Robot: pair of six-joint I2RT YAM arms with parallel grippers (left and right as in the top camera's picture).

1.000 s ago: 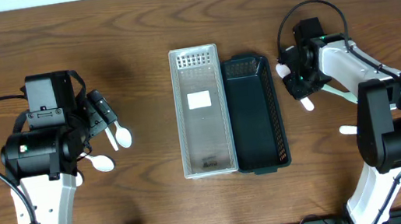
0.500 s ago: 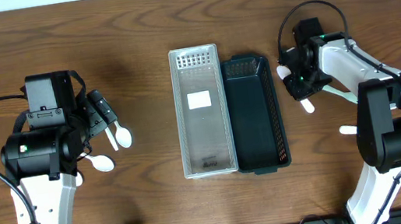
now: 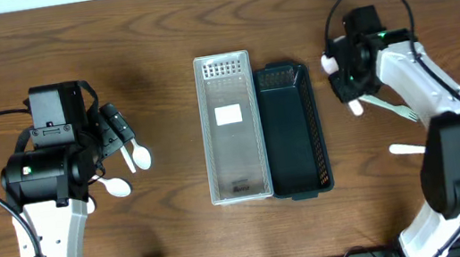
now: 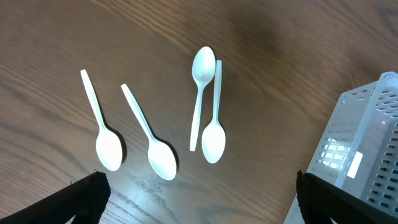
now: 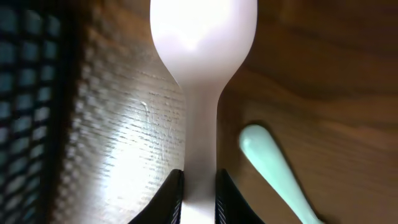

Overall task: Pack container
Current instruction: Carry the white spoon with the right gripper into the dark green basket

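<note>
Okay, right pincer (image 5: 199, 198) is clenched on a white spoon (image 5: 202, 37), gripping it on the narrow handle, bowl sticking out ahead of the fingers (image 5: 176, 194). From where I stand the held spoon sits over the desk (image 3: 144, 32) just right of the black basket (image 3: 322, 134), near its far end. It may be lifted slightly off the wood, but the close view is too blurred to be sure. In the right wrist view the basket's mesh wall fills the left edge and a pale utensil handle (image 5: 273, 163) lies on the wood just right of the spoon, apart from it.

A white fork (image 3: 389, 107) lies on the desk beside the right arm, and another white utensil (image 3: 404, 149) lies nearer the front edge, well apart from the basket.

The black basket is in the middle of the desk, long side pressed against a clear tray (image 3: 208, 131) on its left. Both run front to back.

Left pincer (image 4: 202, 186) is released, jaws spread wide, grasping nothing. It hangs above loose spoons (image 4: 213, 138) on the left side of the desk, four of them. Two lie side by side, touching, heads opposite ways. The other two are slanted and apart further left. A corner of the clear tray shows at the right edge of the left wrist view.
</note>
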